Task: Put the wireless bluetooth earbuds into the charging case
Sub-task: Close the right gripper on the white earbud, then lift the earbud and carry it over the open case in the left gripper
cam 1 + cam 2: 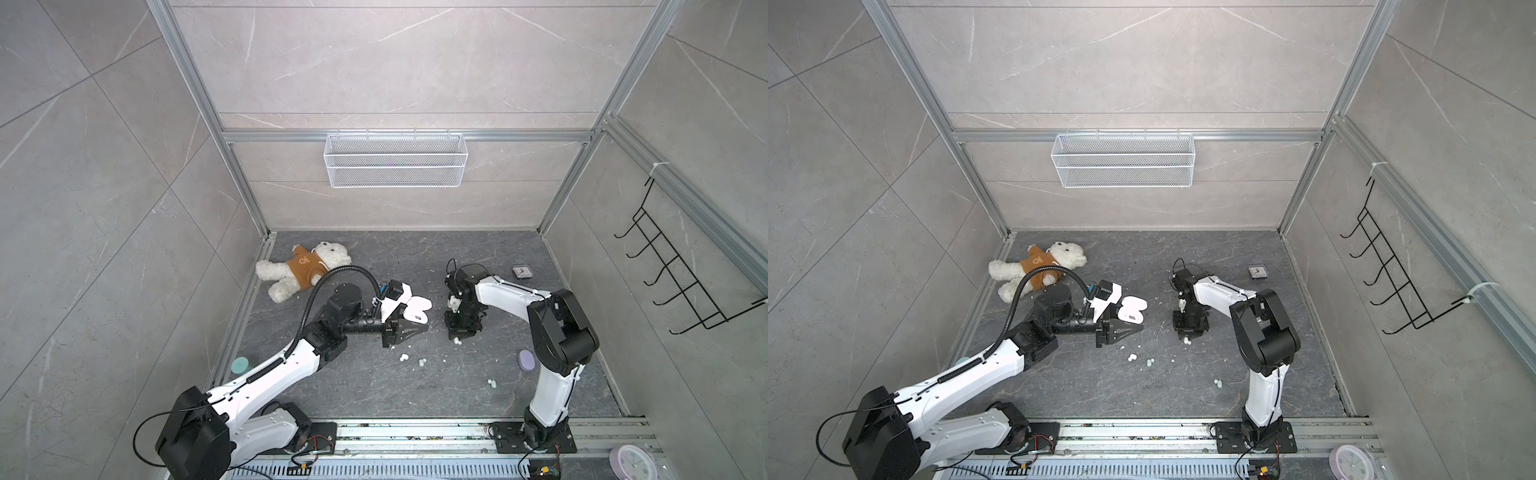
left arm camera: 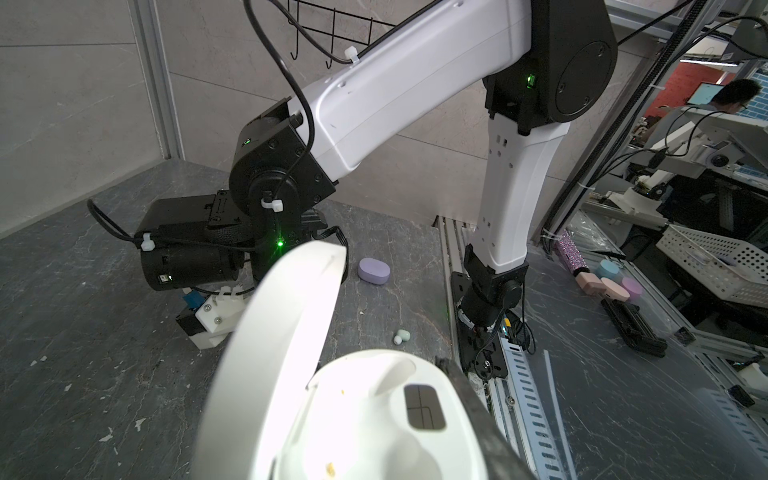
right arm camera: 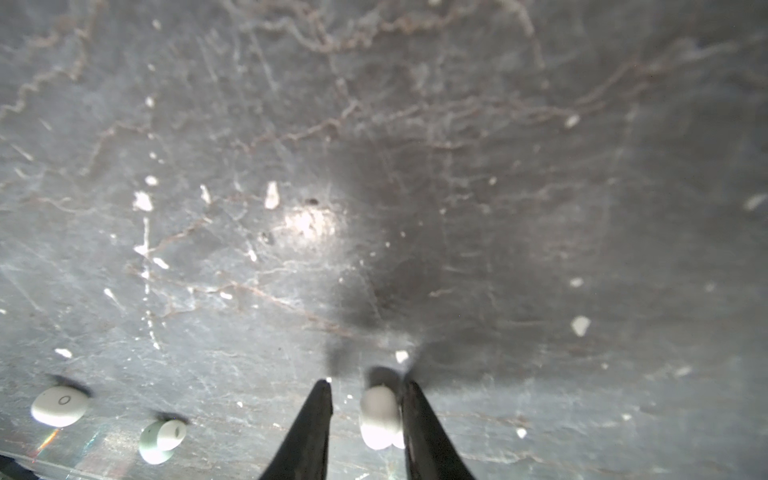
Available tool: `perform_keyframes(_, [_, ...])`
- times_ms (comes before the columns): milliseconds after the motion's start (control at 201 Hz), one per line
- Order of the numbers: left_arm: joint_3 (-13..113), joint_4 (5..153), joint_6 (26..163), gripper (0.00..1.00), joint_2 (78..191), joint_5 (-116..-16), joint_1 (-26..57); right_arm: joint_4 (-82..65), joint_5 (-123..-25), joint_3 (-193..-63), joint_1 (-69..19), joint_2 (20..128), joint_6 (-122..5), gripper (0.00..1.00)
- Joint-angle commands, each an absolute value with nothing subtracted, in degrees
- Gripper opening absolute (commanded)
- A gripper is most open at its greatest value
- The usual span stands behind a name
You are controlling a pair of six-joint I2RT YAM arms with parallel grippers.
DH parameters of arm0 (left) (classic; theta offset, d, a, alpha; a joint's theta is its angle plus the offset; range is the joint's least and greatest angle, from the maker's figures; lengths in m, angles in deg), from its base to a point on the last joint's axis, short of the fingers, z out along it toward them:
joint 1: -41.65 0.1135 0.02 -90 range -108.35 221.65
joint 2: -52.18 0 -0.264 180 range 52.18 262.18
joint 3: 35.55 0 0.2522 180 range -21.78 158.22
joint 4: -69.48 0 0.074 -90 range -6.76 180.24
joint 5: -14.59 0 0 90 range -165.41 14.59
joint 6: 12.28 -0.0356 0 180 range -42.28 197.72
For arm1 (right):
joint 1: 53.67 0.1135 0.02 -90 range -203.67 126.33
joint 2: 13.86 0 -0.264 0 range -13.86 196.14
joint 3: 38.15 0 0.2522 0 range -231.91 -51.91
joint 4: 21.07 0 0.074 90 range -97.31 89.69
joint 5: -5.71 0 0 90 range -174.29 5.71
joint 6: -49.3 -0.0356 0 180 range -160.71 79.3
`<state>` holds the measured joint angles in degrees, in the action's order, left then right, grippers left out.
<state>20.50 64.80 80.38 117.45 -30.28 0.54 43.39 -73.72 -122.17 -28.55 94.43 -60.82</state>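
The white charging case [image 1: 417, 309] is held with its lid open in my left gripper [image 1: 422, 328], which is shut on it. In the left wrist view the case [image 2: 374, 415] fills the foreground, with one dark finger [image 2: 469, 399] along its side. My right gripper [image 3: 368, 386] points down at the floor, open around a white earbud [image 3: 378, 415]. That bud touches one finger, with a gap to the other. Both top views show this bud [image 1: 457, 340] [image 1: 1187, 340]. More earbuds lie loose: a white one [image 3: 60, 405], a mint one [image 3: 160, 440], and pairs [image 1: 403, 356] [image 1: 492, 383].
A lilac case [image 1: 527, 359] lies by the right arm and a teal one [image 1: 240, 365] by the left wall. A teddy bear [image 1: 303, 270] and a small clock [image 1: 522, 272] lie at the back. A wire basket [image 1: 394, 160] hangs on the back wall. White crumbs dot the floor.
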Motion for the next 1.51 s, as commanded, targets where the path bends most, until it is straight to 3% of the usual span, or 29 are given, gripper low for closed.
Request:
perform_keyframes(0, [20.55,63.04,80.64,0.16,115.99,-29.67,0.87,43.2,-74.97,-120.9,-28.18,93.98,-62.71,0.31])
perform_keyframes(428, [20.56,63.39,80.45,0.16,115.81,-29.88,0.86,42.17,-77.0,-118.77,-26.81,93.72,-66.31,0.26])
perform_keyframes(761, [20.54,63.56,80.5,0.16,115.67,-29.97,0.86,40.77,-77.7,-118.02,-26.43,93.11,-68.09,0.14])
perform_keyframes(941, [20.54,62.28,81.66,0.16,116.24,-30.21,0.86,41.04,-77.79,-117.92,-26.56,91.67,-68.2,0.12])
perform_keyframes(1185, [20.94,58.2,83.97,0.16,118.36,-30.25,0.86,41.38,-75.21,-117.92,-26.6,84.71,-68.91,0.12])
perform_keyframes(1503, [25.03,52.91,85.6,0.16,123.93,-28.57,0.95,40.45,-64.71,-118.22,-29.07,66.55,-73.04,0.12])
